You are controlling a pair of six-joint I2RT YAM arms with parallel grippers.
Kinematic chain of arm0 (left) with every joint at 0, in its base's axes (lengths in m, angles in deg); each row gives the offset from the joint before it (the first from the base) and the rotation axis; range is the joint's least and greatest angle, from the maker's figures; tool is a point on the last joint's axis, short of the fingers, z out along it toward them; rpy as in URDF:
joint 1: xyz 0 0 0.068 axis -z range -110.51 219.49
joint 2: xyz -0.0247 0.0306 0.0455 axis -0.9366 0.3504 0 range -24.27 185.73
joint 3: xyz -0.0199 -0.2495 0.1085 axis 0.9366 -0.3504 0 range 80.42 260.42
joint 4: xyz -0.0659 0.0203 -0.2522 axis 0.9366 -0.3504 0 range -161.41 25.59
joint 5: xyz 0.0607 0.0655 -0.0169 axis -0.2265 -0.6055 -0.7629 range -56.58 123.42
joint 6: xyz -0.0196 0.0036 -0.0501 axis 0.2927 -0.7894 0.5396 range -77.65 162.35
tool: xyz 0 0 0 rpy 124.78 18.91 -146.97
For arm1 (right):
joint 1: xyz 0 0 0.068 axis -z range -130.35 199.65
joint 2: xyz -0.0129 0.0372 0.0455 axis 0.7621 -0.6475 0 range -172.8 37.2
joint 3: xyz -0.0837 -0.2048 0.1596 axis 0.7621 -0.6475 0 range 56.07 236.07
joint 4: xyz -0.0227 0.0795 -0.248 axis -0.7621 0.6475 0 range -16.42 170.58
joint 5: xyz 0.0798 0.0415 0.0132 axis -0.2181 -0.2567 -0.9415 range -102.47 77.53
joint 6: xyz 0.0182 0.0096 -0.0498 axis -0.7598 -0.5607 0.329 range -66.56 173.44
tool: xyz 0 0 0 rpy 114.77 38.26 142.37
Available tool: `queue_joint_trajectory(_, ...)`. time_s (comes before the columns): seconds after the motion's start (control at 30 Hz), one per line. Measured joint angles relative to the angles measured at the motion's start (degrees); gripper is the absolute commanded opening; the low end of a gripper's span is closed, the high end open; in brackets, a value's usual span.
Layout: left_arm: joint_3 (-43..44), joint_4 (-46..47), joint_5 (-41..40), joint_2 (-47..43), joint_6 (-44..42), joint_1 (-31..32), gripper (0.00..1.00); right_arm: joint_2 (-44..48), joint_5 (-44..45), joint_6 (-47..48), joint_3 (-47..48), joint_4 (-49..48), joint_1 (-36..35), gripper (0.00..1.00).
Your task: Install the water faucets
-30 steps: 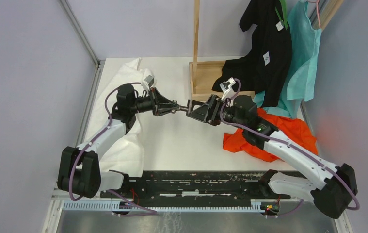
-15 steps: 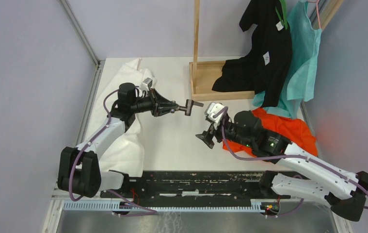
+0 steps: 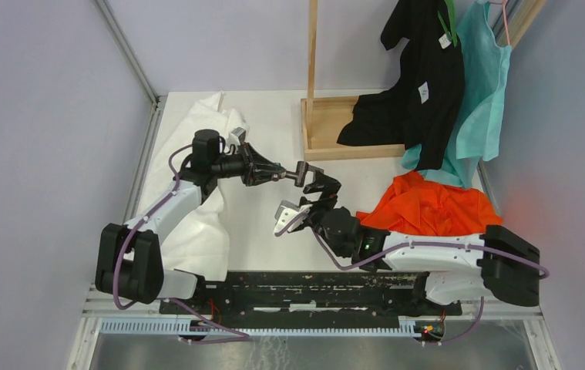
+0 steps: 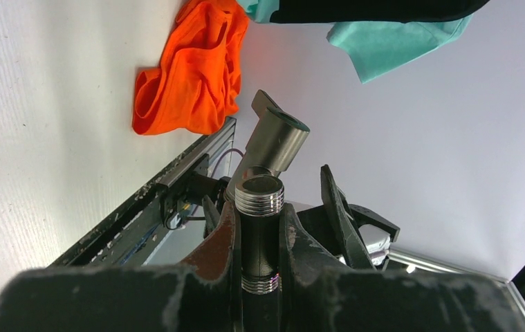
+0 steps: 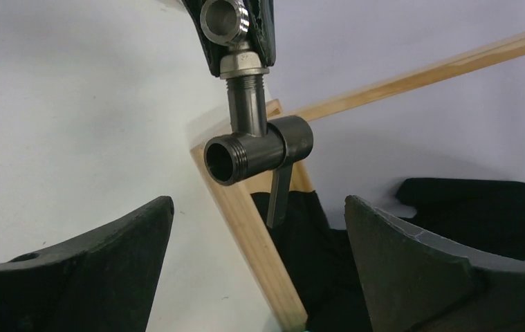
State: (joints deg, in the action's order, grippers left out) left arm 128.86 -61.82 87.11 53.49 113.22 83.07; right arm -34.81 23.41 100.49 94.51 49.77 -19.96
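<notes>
White tabletop (image 3: 270, 123), lavender walls (image 3: 42, 116) around. White cloth (image 3: 204, 231) along left side. Wooden stand (image 3: 327, 123) at back edge. Black garment (image 3: 420, 69) and teal garment (image 3: 482, 85) hang at back right; orange cloth (image 3: 428, 208) lies at right. Middle of tabletop bare, open room there. Left gripper (image 3: 280, 176) clamped tight on threaded stem of water faucets (image 3: 302, 171), joined T-shaped fitting held in air above tabletop middle. Right gripper (image 3: 318, 193) spread wide just beneath fitting, touching nothing.

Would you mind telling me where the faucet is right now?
In the top view, the faucet is held above the table at centre by the left pincer, with the open right pincer just beside it.
</notes>
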Motion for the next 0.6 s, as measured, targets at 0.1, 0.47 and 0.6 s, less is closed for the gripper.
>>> queue_joint_trajectory(0.1,0.04,0.04,0.33,0.63,0.0,0.0,0.03,-4.13,2.43,5.7,-1.11,-8.44,-0.66,1.0)
queue_joint_trajectory(0.47,0.46,0.09,0.46,1.11,-0.02,0.0,0.03,-26.88,9.11,25.7,-0.2,-39.45,-1.29,0.77)
queue_joint_trajectory(0.6,0.46,-0.94,-0.72,1.36,-0.09,-0.33,0.03,-33.92,12.0,31.43,2.4,-49.75,-1.27,0.66)
